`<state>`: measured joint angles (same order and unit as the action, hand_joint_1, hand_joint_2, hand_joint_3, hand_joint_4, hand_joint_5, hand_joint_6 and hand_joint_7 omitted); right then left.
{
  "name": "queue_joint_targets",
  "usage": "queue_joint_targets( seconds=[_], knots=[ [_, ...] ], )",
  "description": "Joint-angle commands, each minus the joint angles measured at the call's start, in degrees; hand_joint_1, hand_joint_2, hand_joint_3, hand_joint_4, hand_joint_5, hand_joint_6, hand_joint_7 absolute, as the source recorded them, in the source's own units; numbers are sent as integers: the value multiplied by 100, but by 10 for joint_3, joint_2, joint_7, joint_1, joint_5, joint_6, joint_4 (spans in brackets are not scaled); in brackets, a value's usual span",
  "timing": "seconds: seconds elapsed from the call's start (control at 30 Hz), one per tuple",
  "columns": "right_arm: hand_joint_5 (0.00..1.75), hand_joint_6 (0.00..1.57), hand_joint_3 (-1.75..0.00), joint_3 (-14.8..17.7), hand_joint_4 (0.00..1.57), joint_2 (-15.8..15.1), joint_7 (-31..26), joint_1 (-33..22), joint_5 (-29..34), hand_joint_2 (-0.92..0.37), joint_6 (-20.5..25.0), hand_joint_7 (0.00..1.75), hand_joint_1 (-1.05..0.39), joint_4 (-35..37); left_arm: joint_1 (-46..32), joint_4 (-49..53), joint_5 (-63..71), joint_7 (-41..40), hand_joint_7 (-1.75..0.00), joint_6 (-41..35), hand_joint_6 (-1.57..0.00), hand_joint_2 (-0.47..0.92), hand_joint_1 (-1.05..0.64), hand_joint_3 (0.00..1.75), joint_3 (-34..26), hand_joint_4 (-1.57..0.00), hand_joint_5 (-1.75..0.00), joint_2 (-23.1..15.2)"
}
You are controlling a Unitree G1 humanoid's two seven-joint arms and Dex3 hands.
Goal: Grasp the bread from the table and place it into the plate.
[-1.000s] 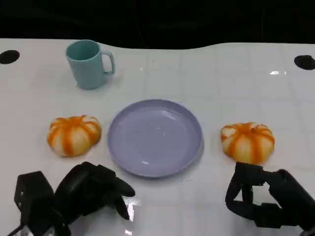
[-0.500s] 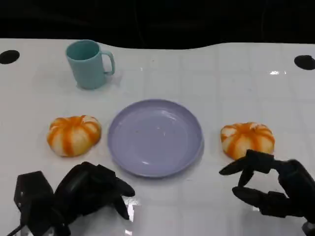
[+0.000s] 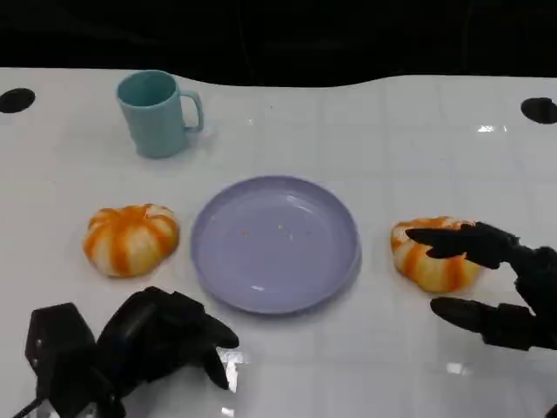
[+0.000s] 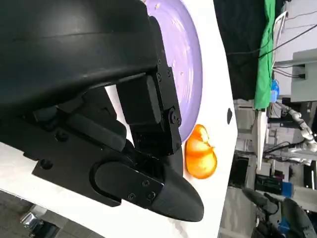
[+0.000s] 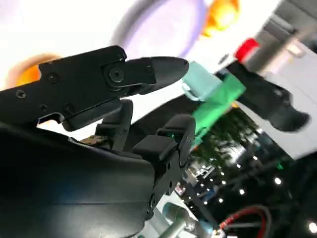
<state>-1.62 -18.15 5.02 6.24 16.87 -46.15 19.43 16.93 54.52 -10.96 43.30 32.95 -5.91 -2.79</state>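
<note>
Two orange-striped bread rolls lie on the white table, one on each side of the lilac plate [image 3: 274, 242]. The right bread [image 3: 432, 258] sits below the spread fingers of my right hand [image 3: 492, 280]. Upper fingers [image 3: 452, 239] reach across its top and a lower finger hovers above the table in front of it, but they have not closed on it. The right wrist view shows that bread [image 5: 26, 72] partly hidden behind the base of a finger, with the plate [image 5: 148, 29] beyond. The left bread [image 3: 130, 239] lies untouched. My left hand [image 3: 165, 335] rests near the table's front edge, fingers curled in, holding nothing.
A teal mug [image 3: 157, 113] stands at the back left, behind the left bread. The plate holds nothing but a few crumbs. In the left wrist view, the plate [image 4: 190, 59] and the right bread [image 4: 200, 157] lie beyond my left hand [image 4: 114, 124].
My right hand has moved forward from the table's front edge, spread its curled fingers and reached over the right bread. The left hand and both breads have stayed put.
</note>
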Motion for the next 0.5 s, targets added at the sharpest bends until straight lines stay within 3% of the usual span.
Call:
queue_joint_targets(
  seconds=[0.03, 0.23, 0.5],
  knots=[
    [53, 33, -15, 13, 18, -38, -29, -7, 96, -92, 73, 3, -53, -64, 2, 3, 1, -6, -5, 1, -157, 92, -105, 3, -1, -134, -82, -8],
    [38, 27, -2, -6, 14, -56, -60, -11, 204, -92, 159, 0, -54, -120, 2, 3, 2, -9, -6, 6, -157, 92, -105, 2, -1, -134, -82, -7],
    [36, 26, 0, -42, 12, -69, -105, 2, 277, -87, 197, 0, -57, -109, 1, 3, 5, -16, -8, 8, -157, 92, -105, 4, 1, -135, -82, -6]
  ],
)
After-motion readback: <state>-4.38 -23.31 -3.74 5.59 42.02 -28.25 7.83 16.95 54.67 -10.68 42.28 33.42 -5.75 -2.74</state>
